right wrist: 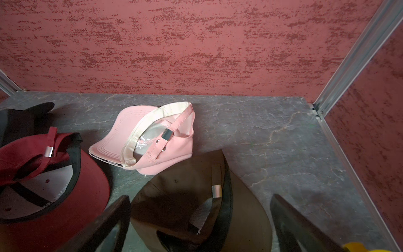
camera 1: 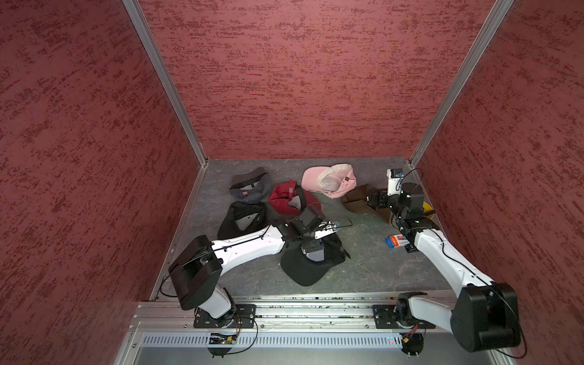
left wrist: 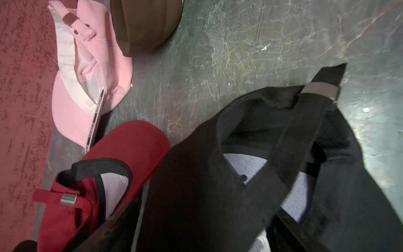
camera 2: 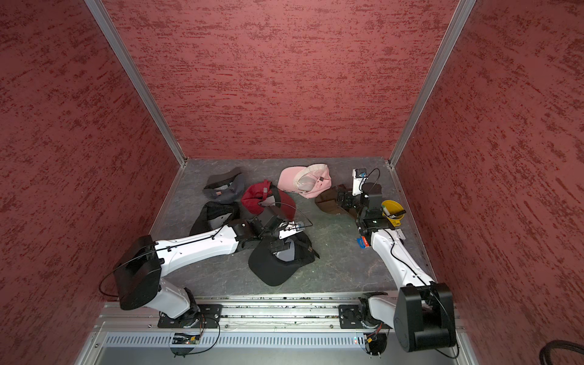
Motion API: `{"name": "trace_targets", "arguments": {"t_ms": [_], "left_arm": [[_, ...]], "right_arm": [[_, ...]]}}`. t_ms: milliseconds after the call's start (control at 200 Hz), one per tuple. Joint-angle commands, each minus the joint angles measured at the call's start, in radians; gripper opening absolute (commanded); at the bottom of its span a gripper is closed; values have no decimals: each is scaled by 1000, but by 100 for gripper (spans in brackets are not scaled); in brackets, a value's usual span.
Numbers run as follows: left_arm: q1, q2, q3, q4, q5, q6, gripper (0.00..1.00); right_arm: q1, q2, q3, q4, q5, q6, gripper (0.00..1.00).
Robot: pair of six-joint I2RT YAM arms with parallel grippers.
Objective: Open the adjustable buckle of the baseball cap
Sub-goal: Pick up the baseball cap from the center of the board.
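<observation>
Right wrist | R tool (right wrist: 200, 199) open, above brown cap (right wrist: 174, 192) | L tool (left wrist: 207, 218) at black cap (left wrist: 196, 170), state unclear

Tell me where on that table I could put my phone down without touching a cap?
Front right: the grey marbled tabletop is bare between the nearest black cloth cap and the small blue card. Also the back right corner, beside the pink cloth cap. The middle and back left are crowded with caps.

Counted six baseball caps: black cap (camera 1: 303, 271) beneath the left jaws, brown cap (camera 1: 354, 200) before the right jaws, plus red cap (camera 1: 279, 197), pink cap (camera 1: 311, 180), grey cap (camera 1: 252, 189), second black cap (camera 1: 234, 210). Counted one yellow tub (camera 2: 392, 208), one blue packet (camera 1: 393, 241).
</observation>
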Motion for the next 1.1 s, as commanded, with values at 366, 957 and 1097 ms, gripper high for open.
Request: {"name": "trace_targets", "arguments": {"t_ms": [366, 957, 1097], "left_arm": [[44, 21, 53, 92, 1, -206, 14], [120, -65, 175, -35, -6, -596, 0], [158, -101, 199, -39, 17, -675, 0]], "right_arm": [[4, -66, -51, 48, -8, -42, 75], [3, -17, -35, 87, -118, -6, 50], [5, -16, -31, 78, -143, -17, 50]]}}
